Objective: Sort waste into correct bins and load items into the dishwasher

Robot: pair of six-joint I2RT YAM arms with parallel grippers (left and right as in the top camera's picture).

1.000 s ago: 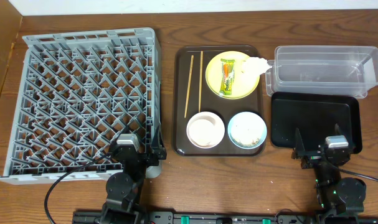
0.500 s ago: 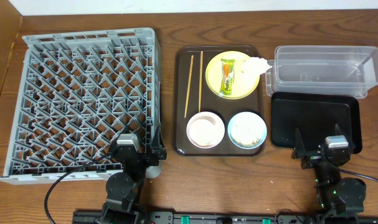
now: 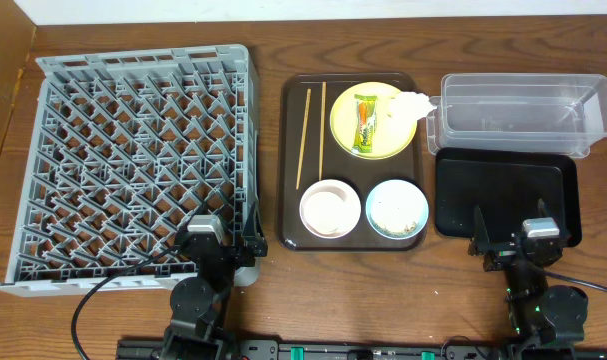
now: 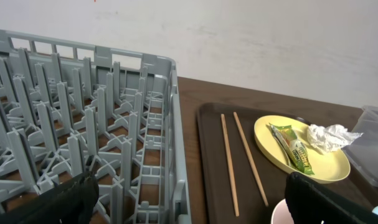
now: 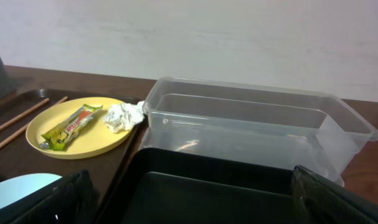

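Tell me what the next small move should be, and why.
Probably reach the right hand toward the snack wrapper on the yellow plate. That hand is open and empty, parked near the black tray, and the wrapper lies flat, apart from the tissue, so it looks an easy first pick.

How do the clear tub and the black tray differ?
The clear tub is see-through with tall walls; the black tray is opaque and shallow. The tub sits farther from the robot, the tray nearer. Both are rectangular, about the same footprint, and look empty.
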